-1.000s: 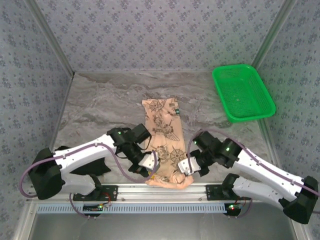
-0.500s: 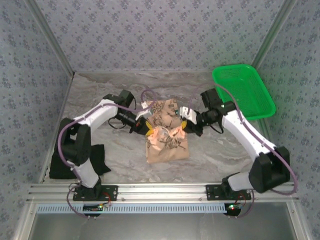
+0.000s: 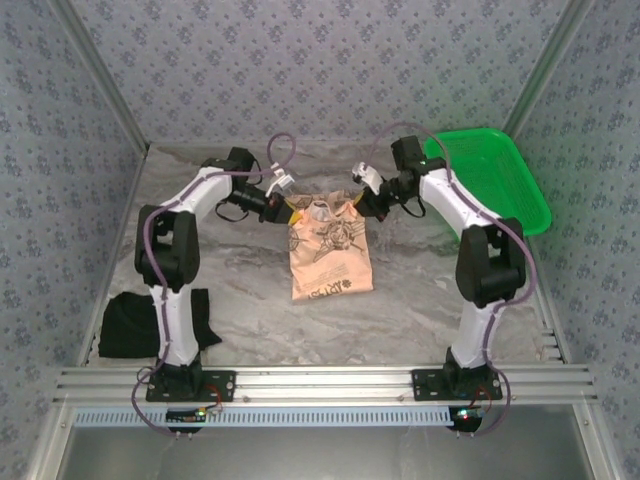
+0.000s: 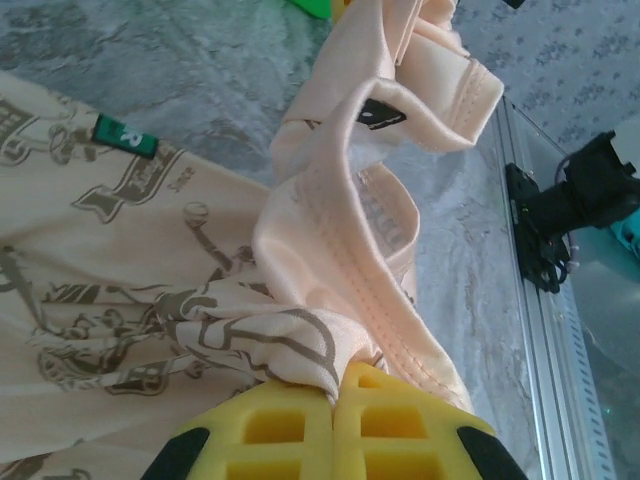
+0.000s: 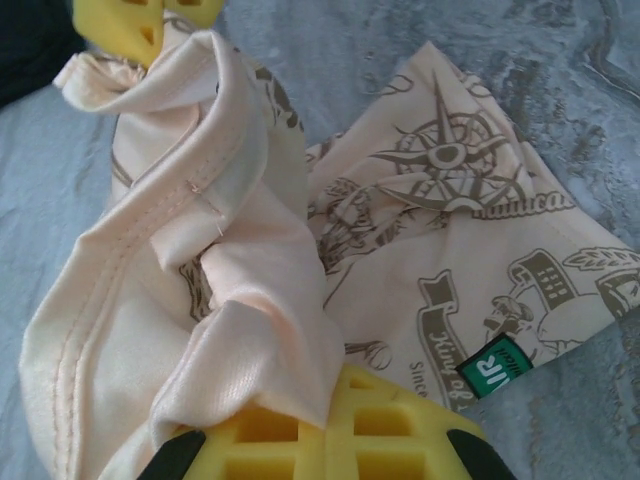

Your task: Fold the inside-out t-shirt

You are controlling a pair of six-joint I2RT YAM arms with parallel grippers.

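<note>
Top view: one peach-tan printed fabric t-shirt (image 3: pixel 330 258), one green plastic basket (image 3: pixel 487 185) beside the right gripper (image 3: pixel 361 206), one black folded garment (image 3: pixel 150 325). The shirt's far edge spans from the left gripper (image 3: pixel 292 210) to the right; bare grey marbled table (image 3: pixel 430 295) surrounds it.
Left wrist: jaws clamped tight on the shirt's neck end.
Right wrist: jaws pinched tight on bunched fabric at the neck end.

In the right wrist view, the inside-out t-shirt (image 5: pixel 450 230) has "nautica" printed just under a compass drawing (image 5: pixel 445 155). A ribbon banner (image 5: pixel 452 325) reads "King of", with the rest hidden, and "Since" begins below it. A green tag (image 5: pixel 492 368) at the fabric's edge bears white letters, seemingly "JR". The dark neck label (image 4: pixel 380 114) cannot be read.
</note>
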